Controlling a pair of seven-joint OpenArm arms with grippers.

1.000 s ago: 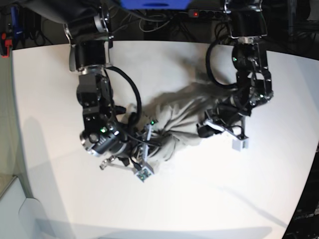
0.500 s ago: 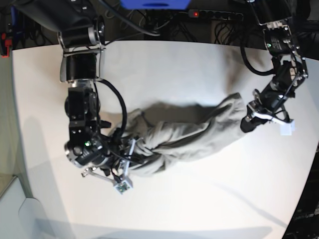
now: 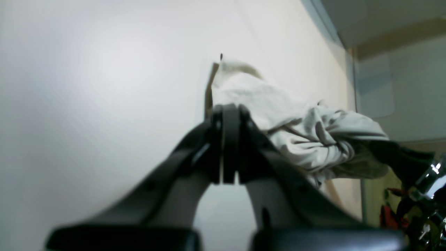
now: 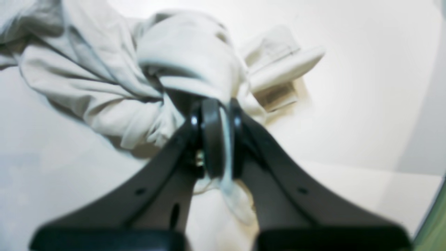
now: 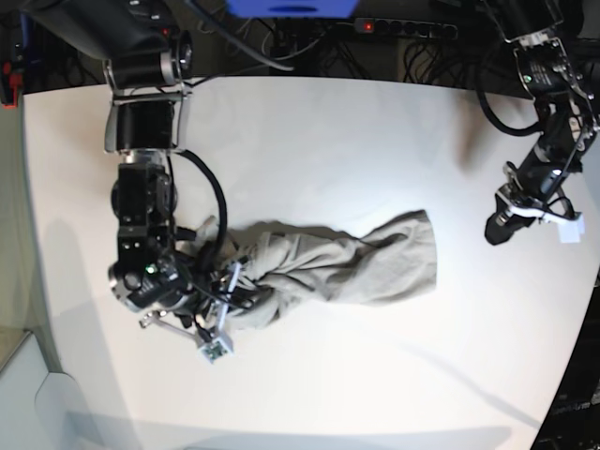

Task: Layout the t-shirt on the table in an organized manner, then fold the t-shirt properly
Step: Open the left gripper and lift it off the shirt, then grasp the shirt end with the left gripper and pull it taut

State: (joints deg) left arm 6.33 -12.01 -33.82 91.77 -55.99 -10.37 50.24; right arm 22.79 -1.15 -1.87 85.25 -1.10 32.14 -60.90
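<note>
T-shirt (image 5: 347, 267) lies mid-table (image 5: 309, 141), bunched into a long twisted roll running across the white top, one end fanned out flat toward the base view's right, other end knotted up under the right arm.

Around it: black power strip (image 5: 398, 28) w/ a red lit switch along the back edge, cables tangled behind, a blue item (image 5: 291, 7) cut off at the top of frame. Small red thing (image 5: 11, 82) at far left edge, too small to ID. Nothing sits between shirt and table edges; only the right arm's own cabling drapes over the bunched end.

Right gripper (image 4: 216, 139): tips pinched nearly together w/ a fold of the shirt's cloth caught between them, a bit of fabric poking out below the pads. Wrist cam is blurry, so exactly which part of the shirt that is, can't tell. A flat rectangular patch (image 4: 278, 96) shows on the cloth just past the tips, maybe a tag; no writing legible.

Left gripper (image 3: 226, 146): pads pressed flat together, nothing between them. It hangs off near the table's edge, well apart from the shirt's fanned end in the base view. In its wrist cam the shirt sits beyond the tips, w/ the other arm's dark hardware at the far end, partly cropped at frame right.

No brands or readable text anywhere. Lower table corners fall in shadow.
</note>
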